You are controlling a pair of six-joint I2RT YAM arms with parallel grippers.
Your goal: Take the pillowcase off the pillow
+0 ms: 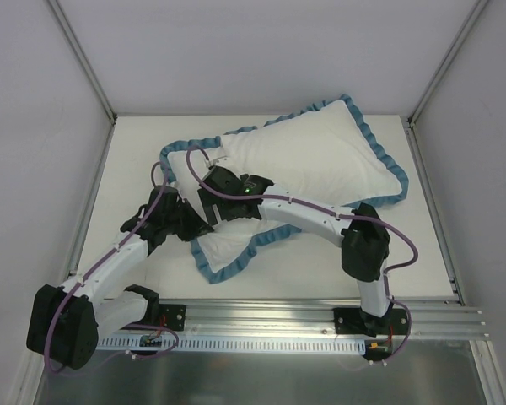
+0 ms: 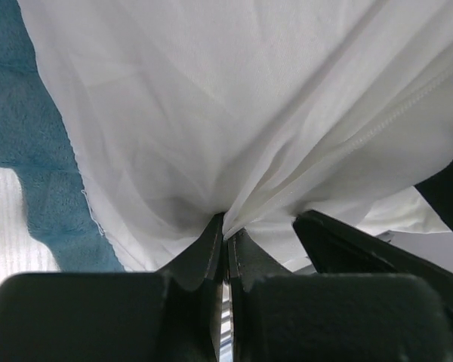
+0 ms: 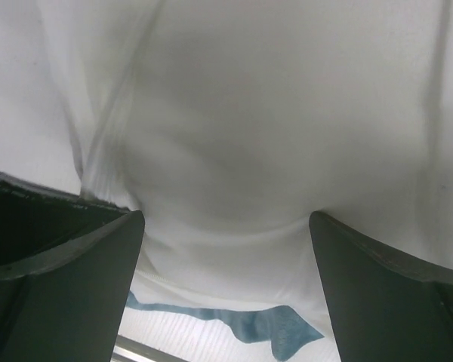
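The pillowcase (image 1: 320, 160) lies white side up across the table, its teal-blue ruffle (image 1: 379, 160) round the edge; no houndstooth pattern shows. It bulges plump at the far right, so the pillow seems to be inside, hidden. My left gripper (image 1: 194, 226) is shut on a fold of the white fabric (image 2: 211, 113) by a seam line, at the case's near-left end (image 2: 228, 226). My right gripper (image 1: 212, 196) is just beyond it, open wide (image 3: 226, 226), its fingers (image 3: 83, 279) either side of a white fabric bulge. I cannot tell whether that bulge is case or pillow.
The white table (image 1: 337, 270) has grey walls on three sides and metal frame posts (image 1: 84, 59) at the back corners. A slotted aluminium rail (image 1: 278, 321) runs along the near edge with both arm bases. A loose ruffled flap (image 1: 228, 257) lies near the front.
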